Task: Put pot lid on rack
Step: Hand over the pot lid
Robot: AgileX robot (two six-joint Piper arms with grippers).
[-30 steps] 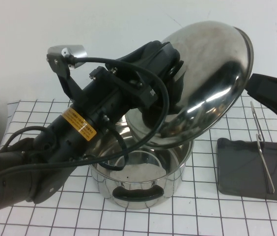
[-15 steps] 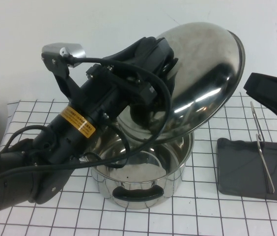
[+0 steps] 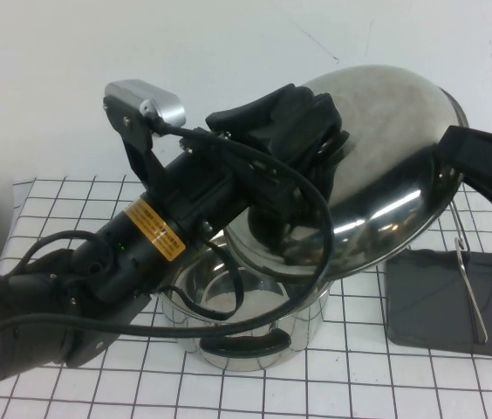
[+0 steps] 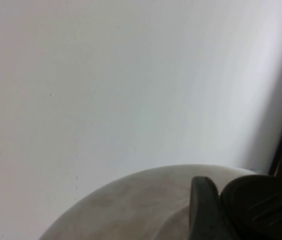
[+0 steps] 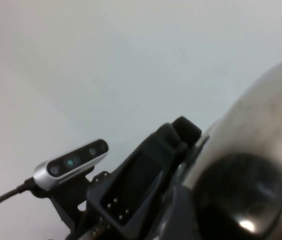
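Observation:
The pot lid (image 3: 394, 175), a shiny steel dome, hangs tilted in the air above the open steel pot (image 3: 246, 327). My left gripper (image 3: 311, 140) is shut on its centre, hiding the knob. In the left wrist view the lid's dome (image 4: 131, 210) shows with my left gripper (image 4: 221, 200) dark against it. My right gripper (image 3: 473, 161) reaches in from the right edge, close to the lid's right rim. The right wrist view shows the lid (image 5: 266, 125) and the left gripper (image 5: 178, 137). The rack (image 3: 468, 279), thin wire uprights on a dark grey tray (image 3: 425, 301), stands at the right.
The pot has a black handle (image 3: 242, 342) facing me and stands on a white checked mat (image 3: 359, 384). The left arm (image 3: 141, 253) with its cables stretches across the left half. A white wall is behind.
The left arm has moved the lid slightly to the right and tipped it a little flatter, so its right rim now lies close under the right gripper. The right gripper has barely moved.

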